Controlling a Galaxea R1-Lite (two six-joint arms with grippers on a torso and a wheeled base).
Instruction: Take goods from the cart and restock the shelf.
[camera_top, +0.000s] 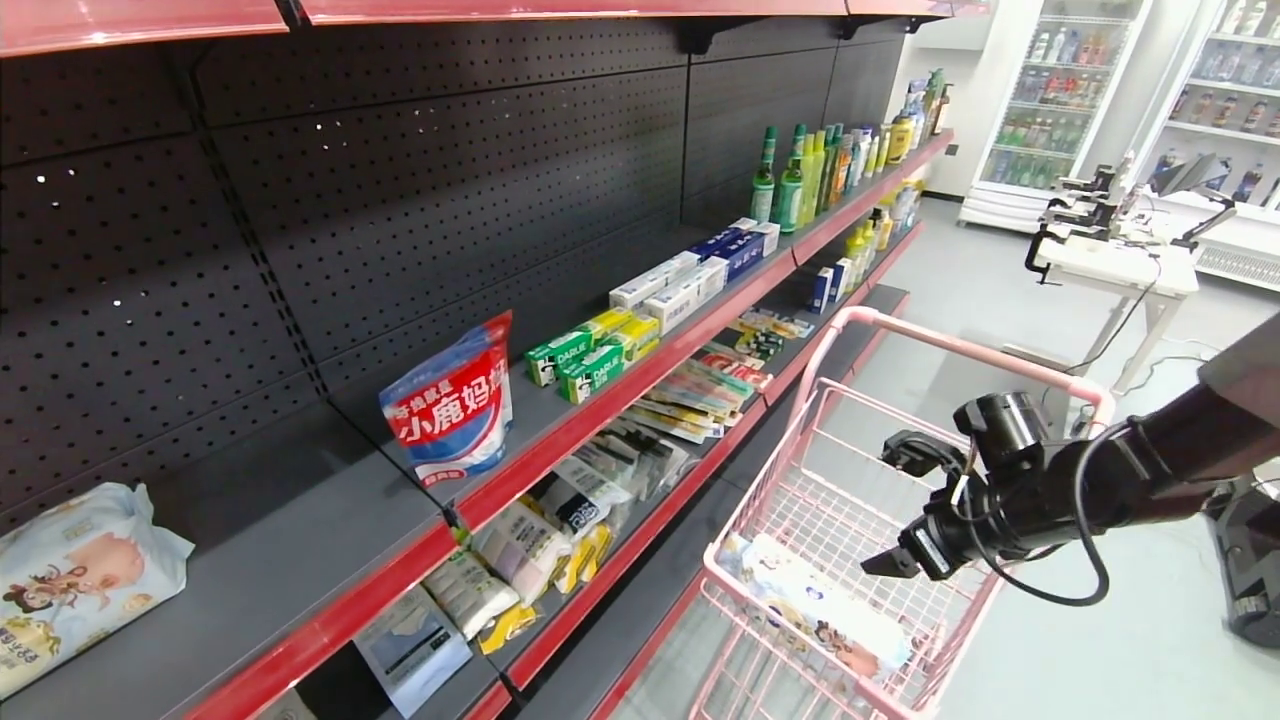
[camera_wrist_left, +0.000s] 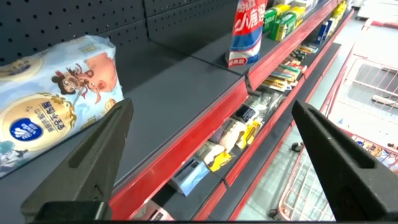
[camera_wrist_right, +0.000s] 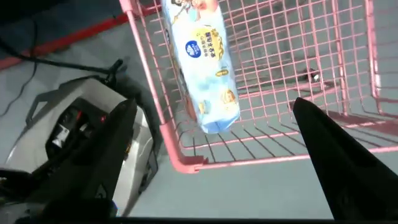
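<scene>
Grey shelf (camera_top: 290, 530), cartoon-printed pack (camera_top: 70, 580), pink cart (camera_top: 960, 350)

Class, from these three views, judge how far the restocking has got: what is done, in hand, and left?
Done: one blue-white pack lies on the shelf. In hand: nothing; the right gripper hangs open above the cart, the left gripper open beside that pack. Left: a matching pack in the cart, to grasp and shelve.

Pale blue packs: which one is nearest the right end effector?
The pack in the pink cart, below the right end effector; the other pack lies on the shelf.
</scene>
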